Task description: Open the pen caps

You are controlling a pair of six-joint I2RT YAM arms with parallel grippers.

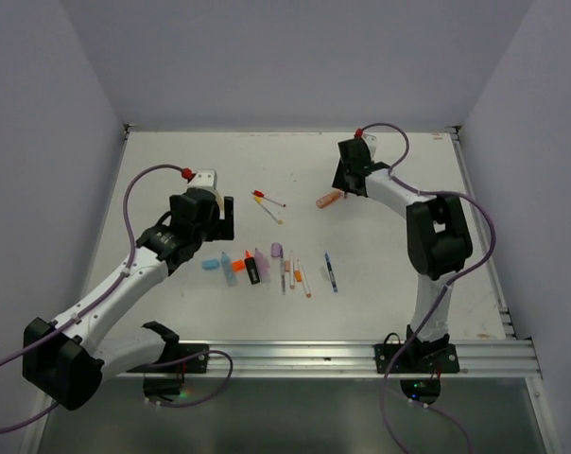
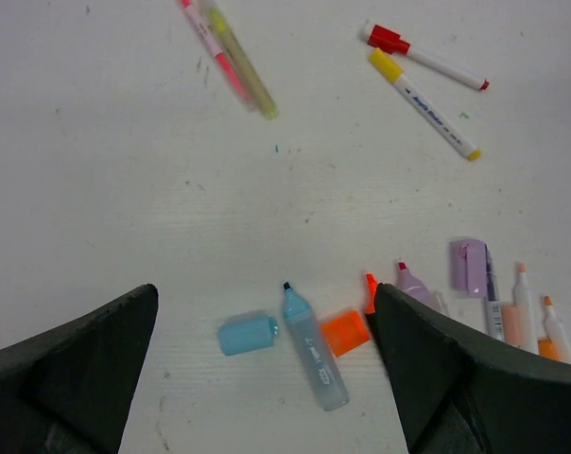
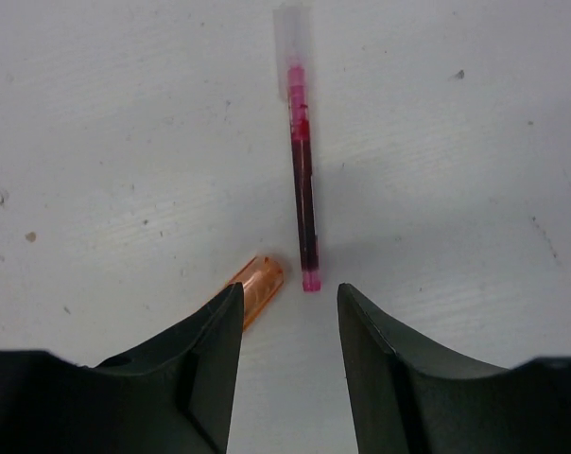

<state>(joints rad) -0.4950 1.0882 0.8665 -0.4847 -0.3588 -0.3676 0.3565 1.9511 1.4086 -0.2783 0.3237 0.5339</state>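
White tabletop [image 1: 172, 170] fills the space between pale walls, with pens and highlighters scattered near its middle. The left gripper [image 2: 267, 293] hangs over this cluster with its jaws spread wide and nothing between them. Low in its wrist view, a light blue cap [image 2: 248, 334] lies off beside an uncapped light blue highlighter [image 2: 314, 348], and an orange cap [image 2: 344, 332] lies loose just right of that. A purple cap [image 2: 470, 267] rests at mid right, and two white pens at the upper right wear a red cap [image 2: 389, 40] and a yellow cap [image 2: 385, 64]. The right gripper [image 3: 287, 293], toward the upper right of the overhead view, has its jaws partly apart and grips nothing. In its wrist view, a translucent orange highlighter [image 3: 257, 284] pokes out from behind the finger on the frame's left, and a pink pen [image 3: 302, 189] stretches away ahead of the gap.
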